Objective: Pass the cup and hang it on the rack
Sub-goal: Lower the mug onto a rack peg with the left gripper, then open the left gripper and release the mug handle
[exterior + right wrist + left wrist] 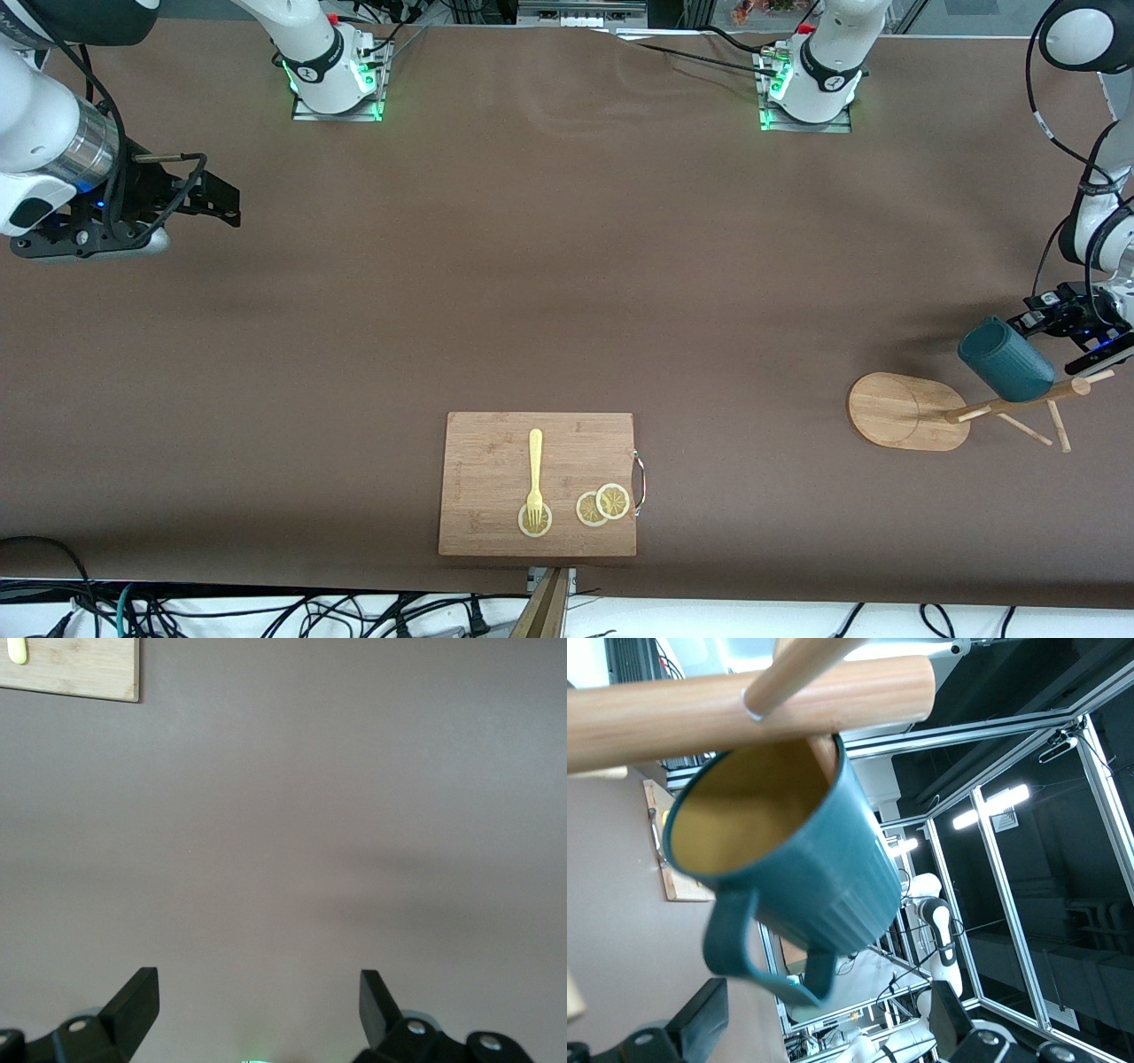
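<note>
The dark teal cup [1005, 359] hangs tilted on the light wooden rack [904, 412] at the left arm's end of the table. In the left wrist view the cup [797, 859] sits under the rack's post [744, 713], with a peg reaching into its yellowish mouth. Its handle [740, 948] points toward the left gripper [828, 1028]. That gripper [1063, 337] is open beside the cup, and its fingers stand apart from the handle. The right gripper [217, 197] waits open and empty over bare table at the right arm's end [257, 1001].
A rectangular wooden cutting board [496, 443] lies near the table's front edge. On it are a yellow fork [534, 474] and three lemon slices [602, 505]. A corner of the board [71, 669] shows in the right wrist view.
</note>
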{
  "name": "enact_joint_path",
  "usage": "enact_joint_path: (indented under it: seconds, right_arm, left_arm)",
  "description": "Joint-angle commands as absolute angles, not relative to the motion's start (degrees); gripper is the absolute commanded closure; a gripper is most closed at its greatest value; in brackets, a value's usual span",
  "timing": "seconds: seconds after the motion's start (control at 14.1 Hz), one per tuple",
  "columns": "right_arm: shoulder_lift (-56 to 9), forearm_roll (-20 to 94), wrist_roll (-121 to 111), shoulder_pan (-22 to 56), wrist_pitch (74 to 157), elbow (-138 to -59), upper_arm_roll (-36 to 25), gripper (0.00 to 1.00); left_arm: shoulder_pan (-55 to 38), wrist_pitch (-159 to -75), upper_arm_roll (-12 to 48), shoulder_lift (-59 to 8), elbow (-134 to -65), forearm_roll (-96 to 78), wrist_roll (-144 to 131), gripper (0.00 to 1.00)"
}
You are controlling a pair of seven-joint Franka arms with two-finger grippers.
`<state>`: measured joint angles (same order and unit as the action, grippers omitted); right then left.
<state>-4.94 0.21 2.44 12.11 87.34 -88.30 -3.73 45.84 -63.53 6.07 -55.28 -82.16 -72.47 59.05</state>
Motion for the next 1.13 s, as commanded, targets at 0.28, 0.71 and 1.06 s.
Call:
enact_joint_path:
  seconds: [0.28,0.71,1.06]
  right_arm:
    - [-5.19,-0.26,2.9,11.95,86.57,-87.36,-3.6,0.0]
    - [-5.1,-0.18,2.9,11.95,86.57,-87.36,-3.6,0.0]
    - [-5.1,-0.09,2.9,11.95,86.57,-87.28,-3.6,0.0]
  left_arm:
    - [47.9,-59.24,3.87,-53.27,-81.21,-62.69,61.08,0.0]
    - [47.64,-59.68,3.87,-44.05,-80.95,-46.26,60.73,0.0]
    - [44.39,-61.08,4.04,-37.19,-78.94,-35.1,60.56,0.0]
